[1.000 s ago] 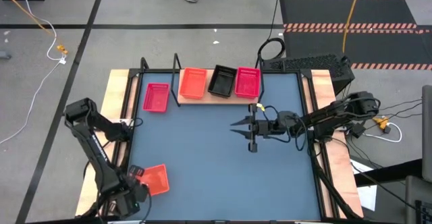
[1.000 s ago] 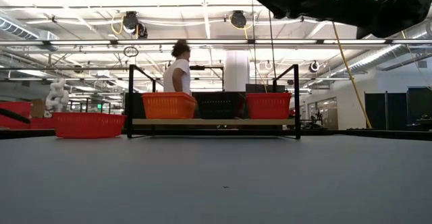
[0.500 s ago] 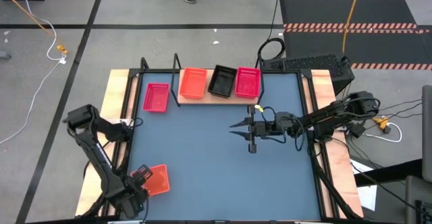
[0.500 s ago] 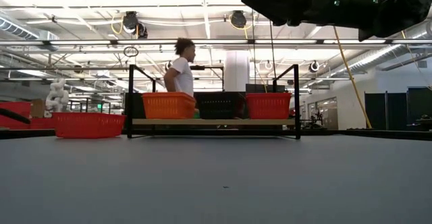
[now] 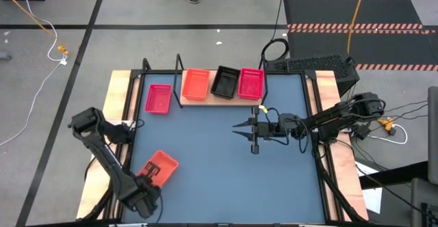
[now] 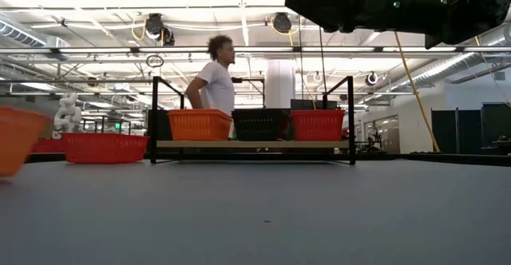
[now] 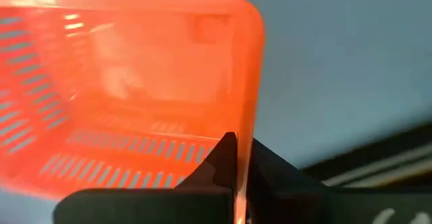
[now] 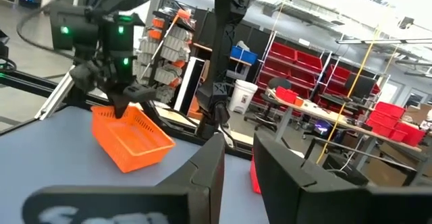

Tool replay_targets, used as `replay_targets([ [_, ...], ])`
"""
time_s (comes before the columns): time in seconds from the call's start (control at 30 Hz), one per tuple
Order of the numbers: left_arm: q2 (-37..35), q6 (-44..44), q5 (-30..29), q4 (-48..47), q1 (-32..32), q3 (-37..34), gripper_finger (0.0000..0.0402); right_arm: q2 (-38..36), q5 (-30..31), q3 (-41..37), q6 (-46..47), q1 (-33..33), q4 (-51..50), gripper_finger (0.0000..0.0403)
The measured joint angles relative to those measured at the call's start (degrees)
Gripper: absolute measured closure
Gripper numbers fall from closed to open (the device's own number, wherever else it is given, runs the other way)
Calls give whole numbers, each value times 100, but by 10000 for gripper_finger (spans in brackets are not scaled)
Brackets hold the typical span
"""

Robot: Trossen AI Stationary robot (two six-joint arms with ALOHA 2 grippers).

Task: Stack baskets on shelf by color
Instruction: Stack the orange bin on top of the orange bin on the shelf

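An orange-red basket [image 5: 160,167] is at the table's near left, with my left gripper [image 5: 150,180] shut on it; it also shows in the low view [image 6: 16,137] and the right wrist view [image 8: 129,140]. The shelf [image 5: 213,97] at the far edge carries an orange-red basket [image 5: 196,85], a black one [image 5: 224,82] and a pink one [image 5: 251,83], side by side on their bases. Another pink basket [image 5: 158,98] rests on the tabletop to the shelf's left. My right gripper [image 5: 253,137] hovers right of centre, open and empty. My left gripper grips the rim of one wall [image 7: 244,126] of the orange-red basket, one finger inside [image 7: 219,163] and one outside. The fingers come from above, from the table's near-left side. The basket hangs tilted below them [image 8: 135,146]; whether its low corner touches the table, I cannot tell.
A person [image 6: 214,81] stands on the floor beyond the shelf. The shelf's black frame posts [image 5: 179,63] rise at the far edge. Bare blue-grey tabletop [image 5: 205,152] lies between the two grippers.
My left gripper has taken hold of the orange-red basket and raised it. The basket has turned about and tipped, and has shifted a little toward the table's far edge; it now shows at the low view's left edge.
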Motion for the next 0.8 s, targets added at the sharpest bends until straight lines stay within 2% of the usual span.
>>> replay_targets([
  [0.13,-184,-541,-685,-513,388,685,394,0,0,0,4,0,31,330],
  [0.27,-450,-1203,-1677,-1579,830,1506,391,0,-2,2,224,-3,92,330],
  [0.33,-604,-1353,-2049,-2121,1125,1819,395,0,-2,2,300,-13,130,330],
  [0.4,-796,-1317,-2350,-2237,1533,1923,395,0,-2,2,293,-13,142,330],
  [0.53,-1016,-623,-2687,-2203,2685,1923,397,0,-6,2,269,-40,151,330],
  [0.6,-982,44,-2973,-2154,3358,1906,397,0,-4,2,267,-76,153,330],
  [0.7,-970,1113,-3514,-1618,4326,1906,397,0,-7,2,275,-119,137,330],
  [0.8,-969,2296,-3542,-596,5253,1906,397,0,-3,4,265,-151,102,330],
])
